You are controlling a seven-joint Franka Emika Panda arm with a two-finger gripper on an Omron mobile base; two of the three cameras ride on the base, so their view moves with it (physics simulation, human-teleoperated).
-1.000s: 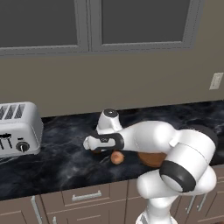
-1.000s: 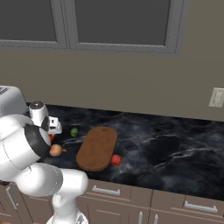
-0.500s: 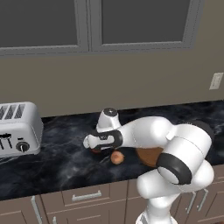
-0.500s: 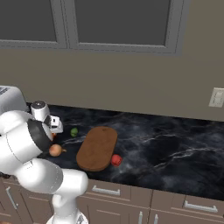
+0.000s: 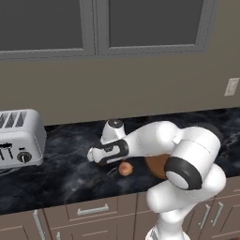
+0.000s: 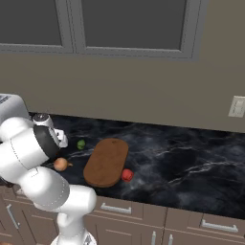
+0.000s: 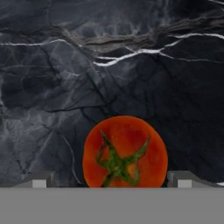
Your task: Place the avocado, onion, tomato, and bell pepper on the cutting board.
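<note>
In the hand view the tomato point(image 7: 125, 152) is seen at lower centre, straight ahead of the spread, empty pincer point(image 7: 112, 178), stem up, on the dark tabletop point(image 7: 52, 87). At centre of the right base view the board point(image 6: 106, 161) is bare; the avocado point(image 6: 81, 143) and onion point(image 6: 61, 164) lie left of it, the pepper point(image 6: 127, 175) at its lower right edge.

Toaster point(image 5: 18, 138) on dark marble counter point(image 5: 61, 173), wall outlet point(image 6: 237, 106) above.

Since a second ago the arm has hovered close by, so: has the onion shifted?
No. The onion sits where it was, the same gap left of the cutting board.
</note>
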